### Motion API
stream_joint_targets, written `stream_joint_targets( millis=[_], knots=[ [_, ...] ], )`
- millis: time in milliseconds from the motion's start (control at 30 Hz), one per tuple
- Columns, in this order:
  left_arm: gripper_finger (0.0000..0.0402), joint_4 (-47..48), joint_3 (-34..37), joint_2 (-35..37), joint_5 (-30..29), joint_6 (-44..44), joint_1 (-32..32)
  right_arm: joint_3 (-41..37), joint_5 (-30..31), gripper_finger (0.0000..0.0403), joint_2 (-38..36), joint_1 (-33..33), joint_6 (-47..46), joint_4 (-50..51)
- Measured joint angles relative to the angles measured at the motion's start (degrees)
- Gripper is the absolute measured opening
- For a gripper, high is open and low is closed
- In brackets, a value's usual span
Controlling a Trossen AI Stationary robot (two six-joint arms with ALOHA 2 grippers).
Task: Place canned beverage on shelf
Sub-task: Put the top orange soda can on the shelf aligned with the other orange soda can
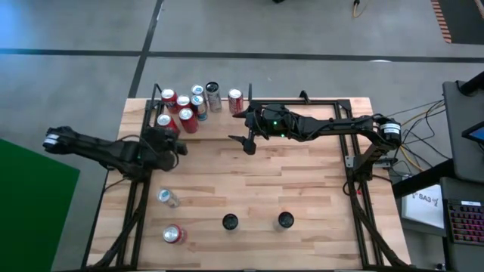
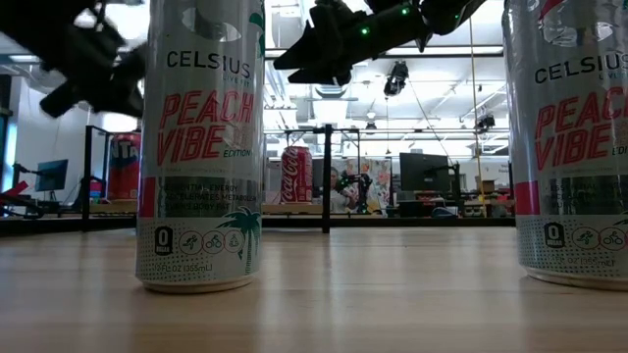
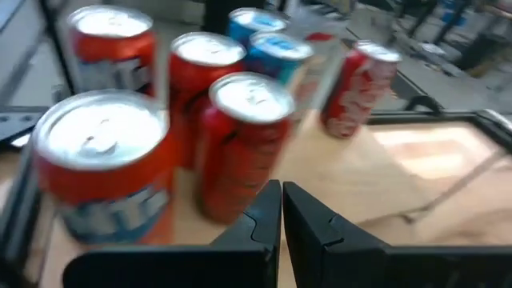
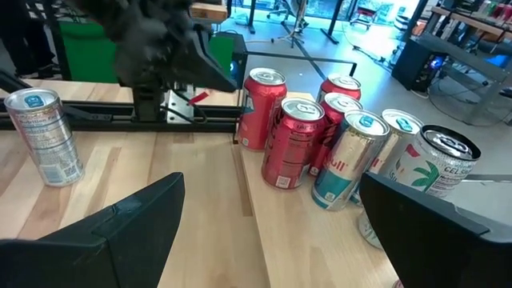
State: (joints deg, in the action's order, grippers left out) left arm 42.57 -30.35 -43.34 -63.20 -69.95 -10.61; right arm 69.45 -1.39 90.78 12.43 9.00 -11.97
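Several cans, red, blue and silver, stand upright close together on the shelf, a light wood board with thin black rods at the table's far left. My left gripper hovers just near of this cluster, shut and empty; the left wrist view shows its fingers closed in front of a red can. My right gripper hangs open beside the cluster's right side, level, with the cans ahead of its spread fingers and nothing between them.
A silver can and a red can stand near the table's left front. Two Celsius cans stand at the near edge, close to the low camera. Bare wood lies in the table's middle and right.
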Motion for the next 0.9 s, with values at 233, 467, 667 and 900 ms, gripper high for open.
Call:
stream_joint_targets(
  millis=[233, 467, 667, 900],
  knots=[
    [0.0000, 6.5, -15.4, -3.0, 4.7, 14.6, 1.6, 3.6, 0.0, 0.0365, 0.0, 0.0, 0.0, 6.5],
    [0.0000, 27.1, -30.1, -7.0, 9.0, 16.7, 10.6, 9.6, -0.1, 0.0365, -0.4, 0.0, 0.1, 19.4],
    [0.0000, 28.1, -34.3, -11.2, 22.9, 31.0, 23.8, 11.3, -0.1, 0.0365, -2.6, 0.0, -0.4, 25.6],
    [0.0000, 28.0, -35.1, -17.1, 41.4, 49.5, 40.1, 11.4, -0.2, 0.0365, -6.2, 0.0, -3.5, 29.6]
  ],
)
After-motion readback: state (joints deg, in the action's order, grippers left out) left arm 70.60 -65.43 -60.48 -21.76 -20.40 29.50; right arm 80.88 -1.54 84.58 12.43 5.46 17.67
